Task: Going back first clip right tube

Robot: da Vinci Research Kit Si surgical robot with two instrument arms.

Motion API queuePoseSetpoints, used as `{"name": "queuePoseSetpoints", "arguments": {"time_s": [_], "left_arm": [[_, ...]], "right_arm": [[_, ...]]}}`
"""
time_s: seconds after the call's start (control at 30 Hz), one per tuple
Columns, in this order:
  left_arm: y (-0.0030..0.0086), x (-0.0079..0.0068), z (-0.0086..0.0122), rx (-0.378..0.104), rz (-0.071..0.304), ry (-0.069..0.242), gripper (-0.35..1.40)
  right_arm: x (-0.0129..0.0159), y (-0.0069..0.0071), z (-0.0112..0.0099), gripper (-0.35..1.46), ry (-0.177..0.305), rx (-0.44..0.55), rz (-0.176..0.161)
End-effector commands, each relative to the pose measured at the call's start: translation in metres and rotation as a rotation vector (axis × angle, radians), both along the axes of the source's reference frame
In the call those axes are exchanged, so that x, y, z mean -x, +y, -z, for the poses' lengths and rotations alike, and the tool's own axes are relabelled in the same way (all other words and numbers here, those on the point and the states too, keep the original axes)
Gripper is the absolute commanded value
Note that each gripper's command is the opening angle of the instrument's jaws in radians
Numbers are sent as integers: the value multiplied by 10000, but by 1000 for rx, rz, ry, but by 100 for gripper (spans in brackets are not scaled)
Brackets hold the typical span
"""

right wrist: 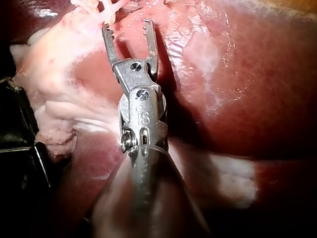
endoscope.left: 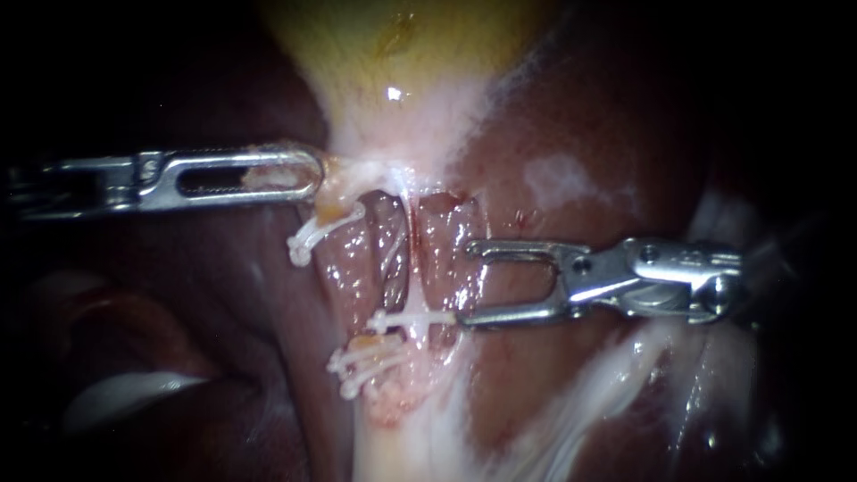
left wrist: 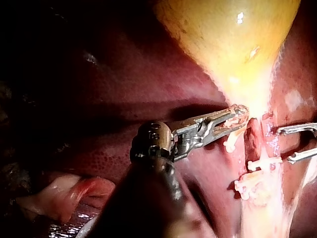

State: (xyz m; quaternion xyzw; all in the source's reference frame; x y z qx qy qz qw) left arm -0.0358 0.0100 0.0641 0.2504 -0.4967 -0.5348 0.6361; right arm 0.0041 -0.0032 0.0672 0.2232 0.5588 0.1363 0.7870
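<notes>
Right instrument (endoscope.left: 467, 284), shaft in darkness

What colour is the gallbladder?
Yellow; the gallbladder shows best in the left wrist view.

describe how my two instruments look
Both are bright silver metal on dark, slender shafts. The left instrument has long, narrow jaws with a slot cut through and fine teeth. The right instrument has thin jaws toothed near the tips, on a pinned hinge block with screw heads.
</notes>
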Motion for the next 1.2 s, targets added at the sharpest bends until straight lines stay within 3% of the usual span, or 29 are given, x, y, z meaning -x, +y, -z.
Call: {"name": "queuePoseSetpoints", "arguments": {"time_s": [0.03, 0.3, 0.57, 0.83, 1.0, 1.2], "left_arm": [[0, 0, 0, 0, 0, 0, -35], [0, 1, -1, 0, -1, -1, -35], [-3, 8, -8, -1, -12, 4, -35], [-13, 38, -38, 0, -36, 21, -35], [-14, 57, -62, 1, -46, 37, -35], [-13, 63, -82, -5, -57, 54, -35]], "right_arm": [[4, 3, 6, 50, 5, 14, 6], [25, 12, 34, 50, 20, 40, 33], [33, 15, 38, 50, 26, 60, 43], [33, 15, 38, 50, 27, 65, 44], [33, 16, 37, 50, 28, 71, 46], [32, 16, 37, 50, 28, 71, 46]]}}
